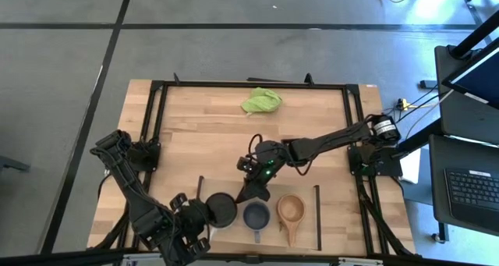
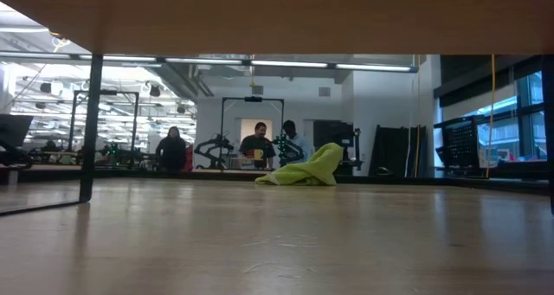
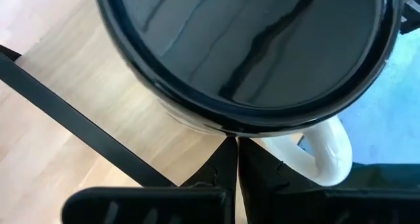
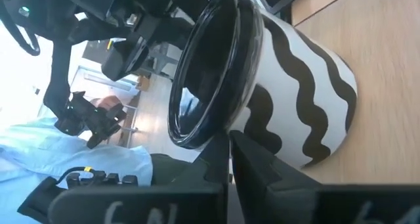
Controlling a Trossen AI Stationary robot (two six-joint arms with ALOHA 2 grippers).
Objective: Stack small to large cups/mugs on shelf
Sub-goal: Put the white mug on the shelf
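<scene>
Three cups stand in a row on the light-wood shelf [image 1: 306, 233] at the table's near edge. They are the white mug with dark inside [image 1: 221, 209] at the left, the blue-grey mug [image 1: 256, 215] in the middle and the tan wooden cup [image 1: 291, 210] at the right. The white mug has black wavy stripes [image 4: 308, 106] and a white handle [image 3: 328, 152]. My left gripper [image 3: 235, 148] is shut at the mug's left side, beside the handle. My right gripper [image 4: 230, 145] is shut at the mug's far right side, by its rim. No cup or gripper shows in the low view. My left gripper's shut fingertips [image 3: 226, 152] meet the white mug's outer wall just under the rim [image 3: 230, 131], next to the handle, coming steeply down from the table's left. The mug stands upright on the shelf. My right gripper's shut fingertips [image 4: 252, 152] meet the mug's wall at the rim [image 4: 220, 133], slanting down from the far right. Whether they press on it I cannot tell.
Thin black bars [image 1: 199, 200] [image 1: 317, 215] edge the shelf's short sides; one bar shows in the left wrist view [image 3: 65, 112]. A lime-green cloth [image 1: 262, 101] lies at the table's far side and shows in the low view [image 2: 305, 168]. People stand in the room behind.
</scene>
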